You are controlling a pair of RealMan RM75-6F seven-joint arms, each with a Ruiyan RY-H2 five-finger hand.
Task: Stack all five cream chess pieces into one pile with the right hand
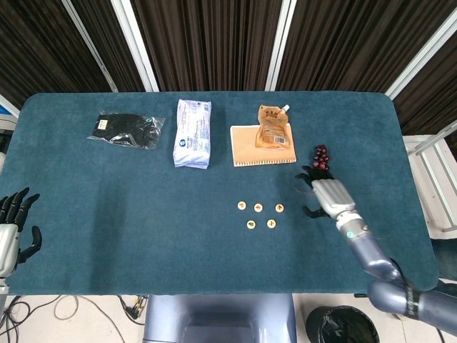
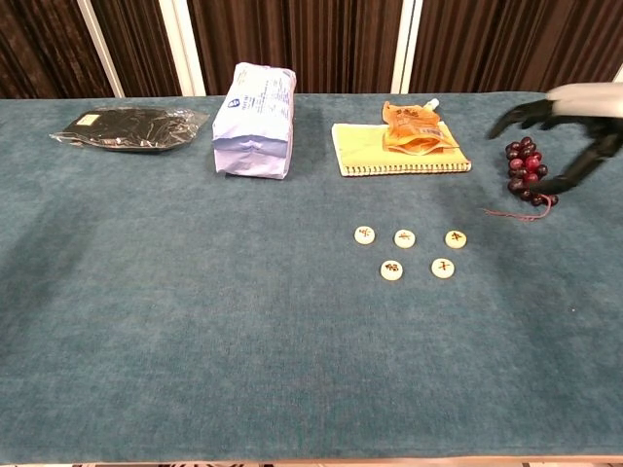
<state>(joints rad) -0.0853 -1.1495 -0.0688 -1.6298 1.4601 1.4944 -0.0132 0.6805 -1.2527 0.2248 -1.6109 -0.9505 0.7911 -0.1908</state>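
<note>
Several cream chess pieces lie flat and apart on the blue cloth, three in a far row (image 1: 258, 207) (image 2: 405, 237) and two in a near row (image 1: 261, 224) (image 2: 418, 269). My right hand (image 1: 325, 194) (image 2: 569, 122) hovers to the right of them with its fingers spread and nothing in it, just in front of the grapes. My left hand (image 1: 13, 227) rests off the table's left front corner, fingers apart and empty; the chest view does not show it.
A bunch of dark grapes (image 1: 320, 163) (image 2: 528, 168) lies right behind my right hand. Across the far half sit a yellow notebook (image 1: 246, 151) with an orange pouch (image 1: 273, 127) on it, a white packet (image 1: 193, 133) and a black bag (image 1: 126, 129).
</note>
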